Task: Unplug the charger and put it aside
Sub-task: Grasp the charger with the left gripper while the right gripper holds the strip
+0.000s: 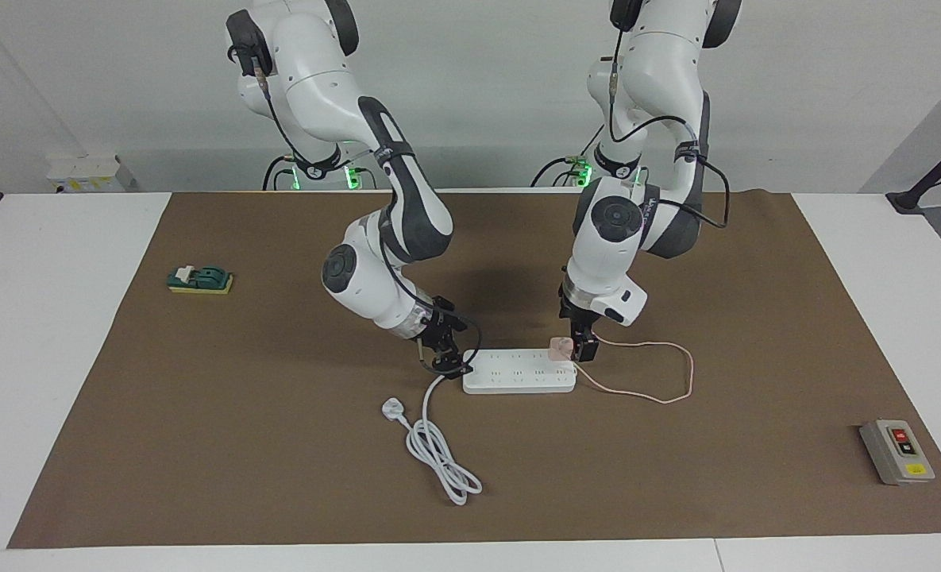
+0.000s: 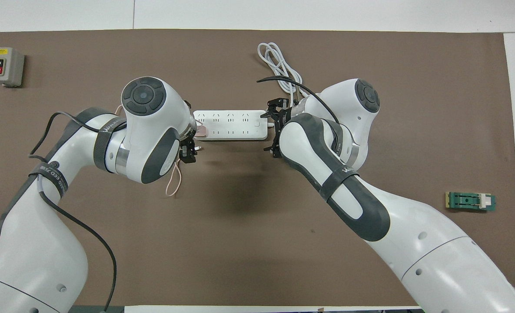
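The pale pink charger [image 1: 560, 346] sits plugged into the white power strip [image 1: 519, 372], at the strip's end toward the left arm's side. It also shows in the overhead view [image 2: 201, 132] at the end of the strip [image 2: 231, 125]. Its thin pink cable [image 1: 672, 385] loops on the mat beside it. My left gripper [image 1: 583, 349] is down at the charger and open. My right gripper [image 1: 444, 361] is at the strip's other end, where the thick white cord [image 1: 434, 445] leaves, and is open.
The white cord coils on the brown mat [image 1: 240, 445], farther from the robots than the strip. A grey switch box [image 1: 896, 451] lies toward the left arm's end. A green and yellow block [image 1: 200, 279] lies toward the right arm's end.
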Robot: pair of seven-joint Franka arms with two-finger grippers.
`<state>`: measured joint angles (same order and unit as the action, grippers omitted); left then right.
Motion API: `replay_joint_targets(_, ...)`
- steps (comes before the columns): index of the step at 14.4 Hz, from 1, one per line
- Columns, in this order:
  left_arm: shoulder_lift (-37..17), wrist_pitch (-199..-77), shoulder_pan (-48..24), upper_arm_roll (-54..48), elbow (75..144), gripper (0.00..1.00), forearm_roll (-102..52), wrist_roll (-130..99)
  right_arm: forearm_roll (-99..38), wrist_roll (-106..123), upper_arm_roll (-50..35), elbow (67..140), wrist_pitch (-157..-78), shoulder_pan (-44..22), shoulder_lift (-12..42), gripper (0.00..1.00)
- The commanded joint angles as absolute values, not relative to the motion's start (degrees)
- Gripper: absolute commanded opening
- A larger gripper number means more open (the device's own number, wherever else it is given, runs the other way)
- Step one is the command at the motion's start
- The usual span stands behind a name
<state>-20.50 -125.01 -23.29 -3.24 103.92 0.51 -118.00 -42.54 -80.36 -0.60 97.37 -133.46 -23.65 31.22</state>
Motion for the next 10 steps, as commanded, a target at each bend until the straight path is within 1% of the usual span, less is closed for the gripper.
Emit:
replay_joint_targets(1,-20.21,-126.47,-24.61,-2.46,104.94,1.0,0.26,-119.18,-43.95,-78.31,-0.7,96.33,-134.65,-23.64,33.22,1.0)
replay_joint_targets(2,-20.21,-126.56,-24.7,-2.46,105.03,1.0,0.26,-119.35,-43.95,-78.4,-0.7,96.07,-135.0,-23.64,33.92,1.0)
replay_joint_targets(4,-19.78,-126.3,-24.78,-2.46,106.08,1.0,0.26,-119.53,-44.03,-78.49,-0.7,93.0,-134.04,-24.26,35.42,1.0)
replay_joint_targets(10,-19.51,-126.47,-25.4,-2.46,107.14,1.0,0.26,-119.62,-43.77,-78.4,-0.7,92.29,-134.29,-23.64,35.95,1.0)
